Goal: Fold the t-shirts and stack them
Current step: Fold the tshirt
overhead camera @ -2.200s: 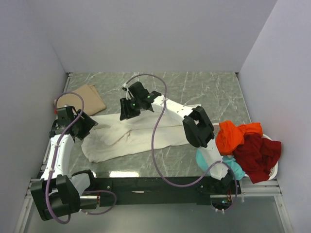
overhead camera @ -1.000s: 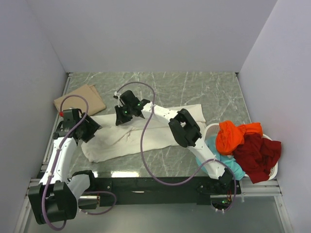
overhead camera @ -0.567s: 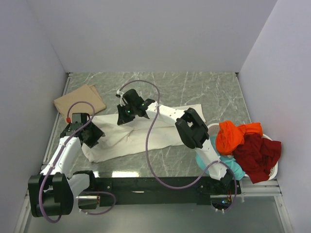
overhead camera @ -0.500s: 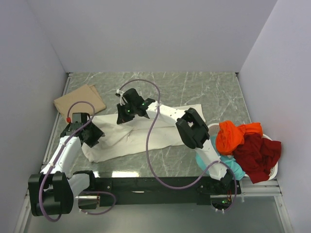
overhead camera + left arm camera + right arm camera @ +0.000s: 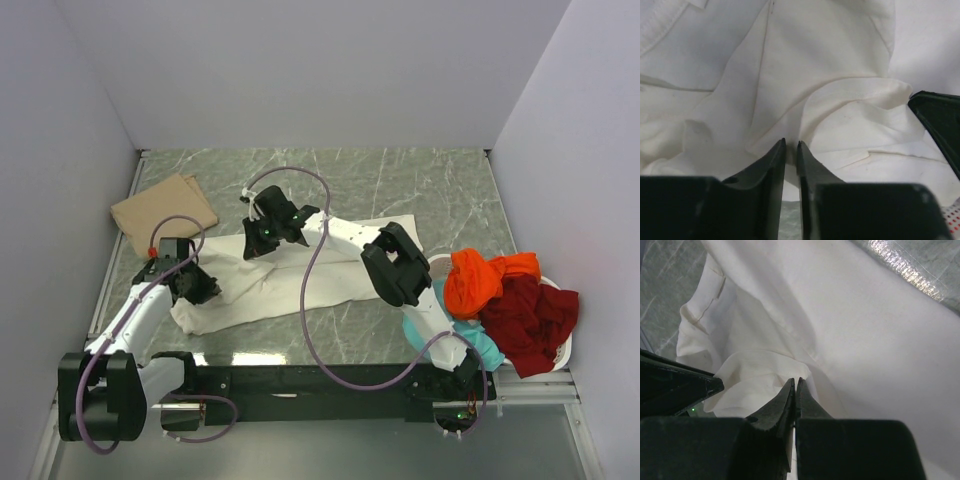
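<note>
On your marble table (image 5: 400,180) the cream-white t-shirt (image 5: 255,285) lies rumpled across the middle. At the right the dark red t-shirt (image 5: 530,315), orange t-shirt (image 5: 480,280) and teal t-shirt (image 5: 485,345) are heaped at the white basket (image 5: 437,263), and the tan t-shirt (image 5: 163,208) sits folded at the far left. Your right gripper (image 5: 795,382) has its fingers pressed together on a pucker in the cream shirt's left part, and your left gripper (image 5: 791,146), fingers all but touching, pinches a fold at its left end.

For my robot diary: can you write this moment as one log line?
left gripper: shut on cream-white t-shirt | right gripper: shut on it
</note>
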Motion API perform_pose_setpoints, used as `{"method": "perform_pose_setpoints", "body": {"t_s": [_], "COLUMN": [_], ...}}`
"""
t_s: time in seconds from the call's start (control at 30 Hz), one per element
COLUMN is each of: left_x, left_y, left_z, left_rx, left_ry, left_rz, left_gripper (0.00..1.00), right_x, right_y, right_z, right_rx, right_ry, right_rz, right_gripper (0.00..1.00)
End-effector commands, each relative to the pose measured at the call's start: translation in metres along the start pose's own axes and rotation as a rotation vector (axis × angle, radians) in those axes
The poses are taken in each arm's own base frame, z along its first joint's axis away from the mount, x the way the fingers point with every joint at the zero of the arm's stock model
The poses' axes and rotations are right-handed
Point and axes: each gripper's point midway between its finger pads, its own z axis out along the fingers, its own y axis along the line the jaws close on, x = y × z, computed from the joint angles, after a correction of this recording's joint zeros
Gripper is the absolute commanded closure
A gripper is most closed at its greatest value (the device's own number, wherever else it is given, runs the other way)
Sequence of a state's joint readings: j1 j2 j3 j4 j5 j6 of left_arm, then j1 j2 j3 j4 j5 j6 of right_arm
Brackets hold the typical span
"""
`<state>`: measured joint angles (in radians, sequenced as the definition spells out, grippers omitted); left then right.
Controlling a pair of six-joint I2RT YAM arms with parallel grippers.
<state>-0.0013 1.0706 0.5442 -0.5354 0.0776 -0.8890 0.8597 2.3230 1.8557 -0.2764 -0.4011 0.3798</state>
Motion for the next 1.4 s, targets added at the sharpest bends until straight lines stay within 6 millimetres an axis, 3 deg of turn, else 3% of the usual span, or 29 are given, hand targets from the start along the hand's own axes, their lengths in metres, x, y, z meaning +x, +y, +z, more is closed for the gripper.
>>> {"method": "perform_pose_setpoints", "body": {"t_s": [0.0,0.17,0.47,0.73,1.0,1.37], "left_x": [-0.001,0.003,-0.004,0.006,0.014,0.023], "left_y": [-0.007,-0.008,-0.015,-0.019,-0.021,-0.021], "left_z": [-0.002,-0.002,-0.032,-0.047,-0.053,-0.071], "left_rx": [0.014,0.003,0.024,0.075,0.084,0.095], "left_ry": [-0.014,-0.005,-0.059,-0.035,0.015,0.053], "left_rz": [0.009,0.026,0.028,0.02,0.043,0.045], "left_gripper": [0.86,1.0,1.0,1.0,1.0,1.0], "right_x": [-0.029,-0.032,-0.024,0.003,0.032,0.054], "right_y": [0.028,0.033,0.045,0.038,0.026,0.018], "right_z": [-0.025,-0.036,-0.069,-0.088,-0.097,-0.096], "right_rx": [-0.039,-0.04,-0.05,-0.026,0.011,0.028], "right_ry": [-0.082,-0.092,-0.105,-0.07,-0.02,0.022], "right_rz": [-0.052,-0.058,-0.068,-0.07,-0.069,-0.054], "right_gripper": [1.0,1.0,1.0,1.0,1.0,1.0]}}
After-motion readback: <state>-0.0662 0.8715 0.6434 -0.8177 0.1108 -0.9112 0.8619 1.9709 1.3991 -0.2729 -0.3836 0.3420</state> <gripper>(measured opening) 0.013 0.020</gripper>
